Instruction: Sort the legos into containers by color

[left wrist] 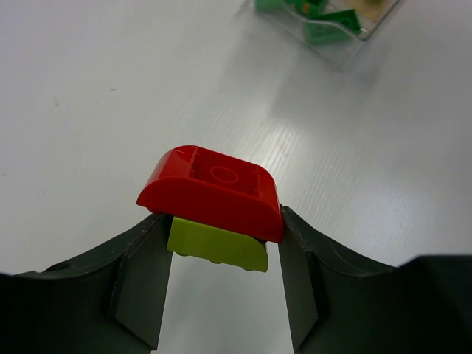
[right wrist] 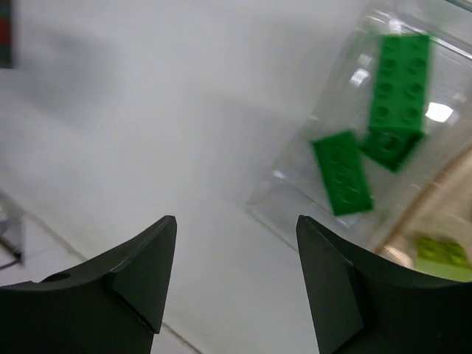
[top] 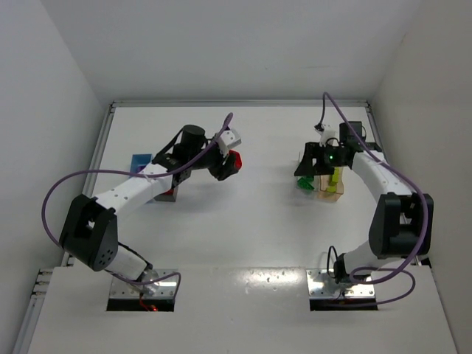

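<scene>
Red rounded plastic brick (left wrist: 210, 188), yellow-green brick (left wrist: 217, 247) beneath, is grasped by the left pincer (left wrist: 221, 221). The right pincer (right wrist: 236, 228) gapes empty near a clear plastic bin (right wrist: 295, 199) of green bricks (right wrist: 343, 171).

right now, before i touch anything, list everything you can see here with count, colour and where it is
red rounded brick: 1, red, stacked on the yellow-green brick
yellow-green brick: 1, yellow-green, under the red one, between the left fingers
green bricks: 3 visible, green, inside the clear bin
clear bin: 1, clear, right side of the table
tan-orange bin: 1, tan-orange, beside the clear bin
loose yellow-green lego: at least 1, inside the tan-orange bin
light blue bin: 1, left side, partly behind the arm
dark grey bin: 1, mostly hidden under the left arm
base plates: 2, metal, near edge
left end effector: dark, closed on the stack
right end effector: dark, open, empty
</scene>
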Controlling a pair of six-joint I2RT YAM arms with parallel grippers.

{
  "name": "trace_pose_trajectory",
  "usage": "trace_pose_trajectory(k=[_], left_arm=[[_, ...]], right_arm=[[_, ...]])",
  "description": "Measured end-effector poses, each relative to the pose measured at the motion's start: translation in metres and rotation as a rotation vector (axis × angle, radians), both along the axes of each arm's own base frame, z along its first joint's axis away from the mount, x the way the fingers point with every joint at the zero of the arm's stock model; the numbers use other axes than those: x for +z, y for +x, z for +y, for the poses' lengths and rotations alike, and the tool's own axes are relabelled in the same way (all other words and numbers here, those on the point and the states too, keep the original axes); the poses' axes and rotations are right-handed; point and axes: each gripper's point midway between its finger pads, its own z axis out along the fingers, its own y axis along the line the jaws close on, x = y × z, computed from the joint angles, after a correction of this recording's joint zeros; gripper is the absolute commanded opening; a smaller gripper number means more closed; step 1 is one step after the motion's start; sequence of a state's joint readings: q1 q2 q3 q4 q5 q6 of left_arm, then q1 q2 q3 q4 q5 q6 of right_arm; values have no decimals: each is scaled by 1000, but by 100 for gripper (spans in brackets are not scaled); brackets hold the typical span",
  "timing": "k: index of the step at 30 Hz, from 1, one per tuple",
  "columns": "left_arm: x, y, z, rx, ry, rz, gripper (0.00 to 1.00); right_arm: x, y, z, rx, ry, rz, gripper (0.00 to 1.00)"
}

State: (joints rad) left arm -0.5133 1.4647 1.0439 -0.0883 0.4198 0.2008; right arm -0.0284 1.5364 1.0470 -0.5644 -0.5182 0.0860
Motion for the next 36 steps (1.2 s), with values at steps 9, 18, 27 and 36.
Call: trace_pose_trajectory(k=[9,18,27,36], left_arm=[[12,-34,-22,-199,-187,124,34],[18,-67,-46,-336,-232,168,34],[-9,-65,-57,-263,-103,148,32],[-15,-36,-43,-108,-25,86,29]], right_arm=[[68,-16,93,355,498,-26,68],[96,-40,148,575,673,42,68],[100,-44,175,635,595,14,67],[73,-30,172,539,421,16,65]])
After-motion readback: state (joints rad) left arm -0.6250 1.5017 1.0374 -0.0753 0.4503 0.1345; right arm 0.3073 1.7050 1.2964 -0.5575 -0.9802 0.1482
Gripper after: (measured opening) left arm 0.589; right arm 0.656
